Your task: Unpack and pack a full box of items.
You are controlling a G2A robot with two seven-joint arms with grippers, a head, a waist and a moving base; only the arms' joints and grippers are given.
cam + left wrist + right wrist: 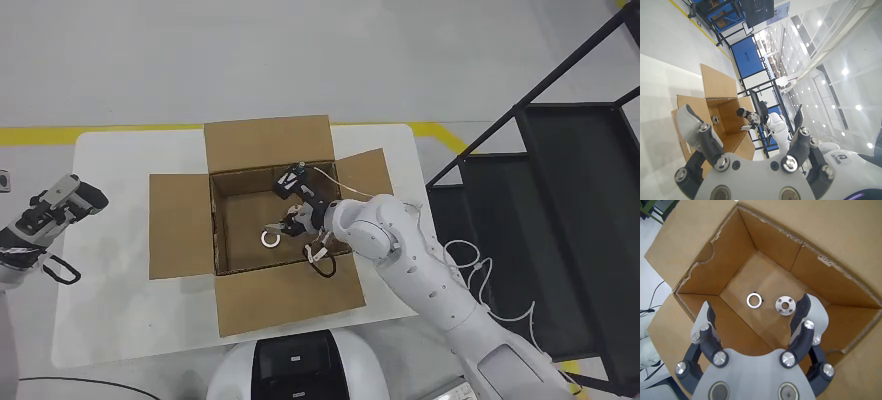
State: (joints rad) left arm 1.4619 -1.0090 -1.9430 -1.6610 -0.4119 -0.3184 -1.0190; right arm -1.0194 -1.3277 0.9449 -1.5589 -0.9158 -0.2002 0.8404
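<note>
at the middle of the white table (120, 300), a brown corrugated cardboard box (268, 143) is standing with its mouth facing up. its four flaps are folding outward toward 12, 3, 6 and 9 o'clock, and its slightly longer side is running from 9 to 3 o'clock. the right gripper (295, 222) is hanging over the open mouth, toward the 3 o'clock half, with its grey, dark-padded fingers (804, 306) spreading wide and gripping nothing. the right wrist view is looking straight down past that gripper (756, 306) to the box floor, where two small metal parts are lying flat with their holes facing up. one is a thin, shiny ring (754, 300) with two tiny black studs on its rim, and the other is a thicker round flange (785, 305) with a centre bore and four small holes. the two are sitting just beside each other, not touching. this view is also showing ragged, torn corrugation along the box's top edges. in the top view the ring (271, 238) is lying at about 8 o'clock of the right gripper. the left gripper (60, 205) is hovering at 9 o'clock, over the table's edge and well apart from the box, with its claw spreading wide and holding nothing. its own view (742, 113) is catching the flange (716, 119) on the floor.
</note>
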